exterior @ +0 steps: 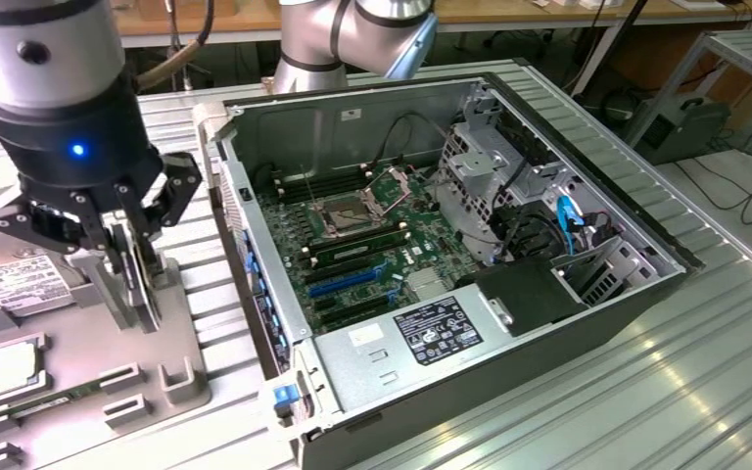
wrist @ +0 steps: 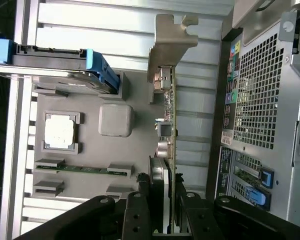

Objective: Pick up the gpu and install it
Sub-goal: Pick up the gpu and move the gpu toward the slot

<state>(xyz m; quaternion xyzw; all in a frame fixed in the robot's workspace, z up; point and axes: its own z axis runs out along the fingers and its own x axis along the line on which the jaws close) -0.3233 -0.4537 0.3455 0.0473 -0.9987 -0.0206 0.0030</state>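
One hand point(exterior: 134, 284), jaws part-closed, grips gpu point(wrist: 169, 105) edge-on, silver bracket at far end; gpu held outside open PC case point(exterior: 350, 127), just beside its rear panel, apart from mobo point(exterior: 350, 245).

Noted case point(exterior: 310, 127) open on top, free descent to the expansion slots point(exterior: 344, 280) on the motherboard point(exterior: 409, 220). Hemmed at the exterior view's right by drive cage point(exterior: 488, 171), black housing point(exterior: 529, 294) and loose cables point(exterior: 567, 223). Bounded at the exterior view's left by the case wall point(exterior: 251, 255). Open air between that wall and the gripper point(exterior: 134, 259) clamped on the gpu point(wrist: 168, 100).
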